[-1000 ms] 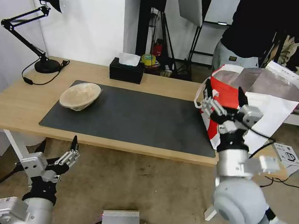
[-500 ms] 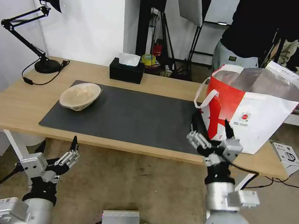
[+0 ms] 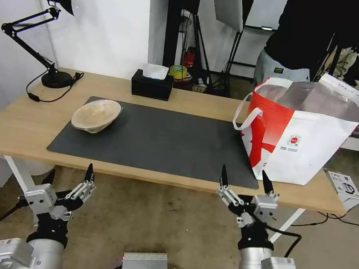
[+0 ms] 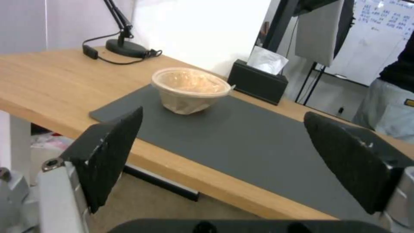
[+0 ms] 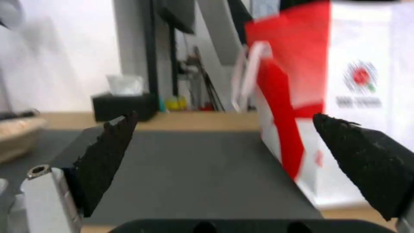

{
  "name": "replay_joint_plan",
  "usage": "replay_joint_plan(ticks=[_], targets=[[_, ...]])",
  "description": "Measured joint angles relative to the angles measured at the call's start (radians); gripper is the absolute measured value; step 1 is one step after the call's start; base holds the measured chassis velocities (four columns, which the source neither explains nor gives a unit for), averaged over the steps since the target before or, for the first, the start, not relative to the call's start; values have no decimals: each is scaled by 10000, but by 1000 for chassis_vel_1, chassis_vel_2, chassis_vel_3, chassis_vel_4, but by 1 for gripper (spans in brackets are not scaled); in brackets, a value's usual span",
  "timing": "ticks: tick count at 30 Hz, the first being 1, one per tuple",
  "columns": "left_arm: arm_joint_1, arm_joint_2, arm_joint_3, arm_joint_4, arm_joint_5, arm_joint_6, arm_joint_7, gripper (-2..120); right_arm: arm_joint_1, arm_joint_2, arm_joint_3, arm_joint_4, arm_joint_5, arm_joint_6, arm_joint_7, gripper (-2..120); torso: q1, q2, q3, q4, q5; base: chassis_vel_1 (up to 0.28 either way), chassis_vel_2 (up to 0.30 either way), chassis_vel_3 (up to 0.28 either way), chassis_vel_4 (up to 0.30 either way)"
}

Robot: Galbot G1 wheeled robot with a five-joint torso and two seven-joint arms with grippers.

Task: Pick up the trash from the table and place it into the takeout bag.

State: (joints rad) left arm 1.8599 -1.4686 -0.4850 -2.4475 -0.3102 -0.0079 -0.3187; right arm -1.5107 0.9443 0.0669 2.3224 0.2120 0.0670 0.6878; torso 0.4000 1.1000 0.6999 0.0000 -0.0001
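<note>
The bag's [image 3: 307, 143] contents are hidden behind its walls. In the right wrist view the bag [image 5: 366, 97] is blurred, its logo text unreadable.

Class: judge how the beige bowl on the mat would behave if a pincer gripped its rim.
The beige bowl looks thin-walled, so probably light and liable to flex. It sits upright on the mat, but a push could tip it.

Both arms silver-grey metal, rounded joint housings, black collar at each wrist. Left gripper [image 3: 68, 175] and right gripper [image 3: 244, 181]: black pointed fingers, rough-textured pads [image 4: 113, 152], silver linkage bars, hex-socket screw at finger base. Black cable loops off each forearm, about 8 o'clock on the left, 3 o'clock on the right. Small boxy silver module clamped on each wrist.
</note>
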Motion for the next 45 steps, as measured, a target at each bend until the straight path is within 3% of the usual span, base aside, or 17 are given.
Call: replay_joint_plan(ticks=[10,45], targets=[[17,6,-31,-35,3,-18,1,100,-635,292,-61,-142,-576,-277,491,100,0,0,1,0,0,0,0,0,0],[-11,0,-121,-32,-55,-138,-3,100,-968,428,-146,-134,-786,-315,482,100,0,0,1,0,0,0,0,0,0]])
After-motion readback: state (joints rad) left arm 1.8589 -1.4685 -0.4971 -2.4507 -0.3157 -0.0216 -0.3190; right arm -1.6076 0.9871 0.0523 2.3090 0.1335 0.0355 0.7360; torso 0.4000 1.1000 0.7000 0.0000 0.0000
